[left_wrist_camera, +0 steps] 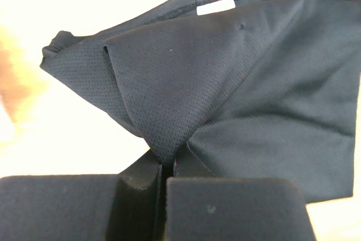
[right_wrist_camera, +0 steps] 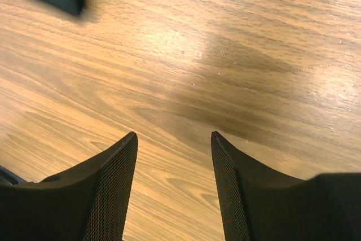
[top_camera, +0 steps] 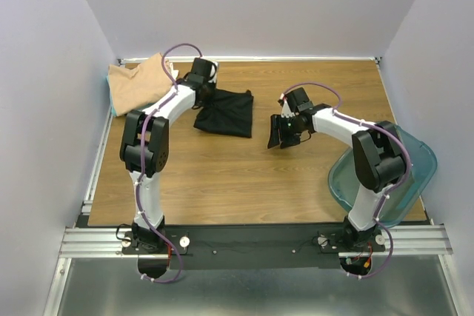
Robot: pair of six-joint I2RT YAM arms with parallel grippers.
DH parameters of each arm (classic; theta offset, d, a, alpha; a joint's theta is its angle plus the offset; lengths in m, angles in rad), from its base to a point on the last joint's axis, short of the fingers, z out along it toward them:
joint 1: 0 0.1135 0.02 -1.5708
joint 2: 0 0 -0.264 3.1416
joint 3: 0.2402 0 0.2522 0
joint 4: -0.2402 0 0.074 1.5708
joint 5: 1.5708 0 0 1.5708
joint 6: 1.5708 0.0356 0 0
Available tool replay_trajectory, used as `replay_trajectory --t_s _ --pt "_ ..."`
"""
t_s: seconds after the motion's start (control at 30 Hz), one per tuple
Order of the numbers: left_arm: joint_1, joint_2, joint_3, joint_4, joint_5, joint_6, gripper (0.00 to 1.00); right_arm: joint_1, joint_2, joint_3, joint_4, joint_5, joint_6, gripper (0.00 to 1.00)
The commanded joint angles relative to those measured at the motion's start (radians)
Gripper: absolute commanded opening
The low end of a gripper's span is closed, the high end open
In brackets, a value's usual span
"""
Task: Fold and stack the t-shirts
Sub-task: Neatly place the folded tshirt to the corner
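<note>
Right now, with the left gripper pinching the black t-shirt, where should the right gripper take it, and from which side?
Probably the near right corner of the black t-shirt, coming from the right, low over the table. That corner faces the open right gripper and lies opposite the fold the left gripper is shut on, so pulling apart should spread the cloth.

Black t-shirt matt fine-mesh knit cloth, tan t-shirt soft matt cloth, table wood-grain, low sheen, bin clear glossy teal plastic
</note>
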Motion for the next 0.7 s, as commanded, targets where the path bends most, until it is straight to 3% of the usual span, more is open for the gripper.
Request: replay_trajectory --t_s 0.0,0.3,0.67 --pt "0.041 0.028 0.112 -0.117 -0.097 0.085 0.00 0.002 -0.040 -0.023 -0.028 0.021 -0.014 0.62" --pt "0.118 0.082 0.348 -0.258 -0.111 0.162 0.00 0.002 -0.042 -0.038 -0.034 0.000 -0.016 0.62" --pt "0.199 0.175 0.724 -0.448 0.051 0.237 0.00 0.002 -0.049 -0.064 -0.040 -0.011 -0.002 0.62"
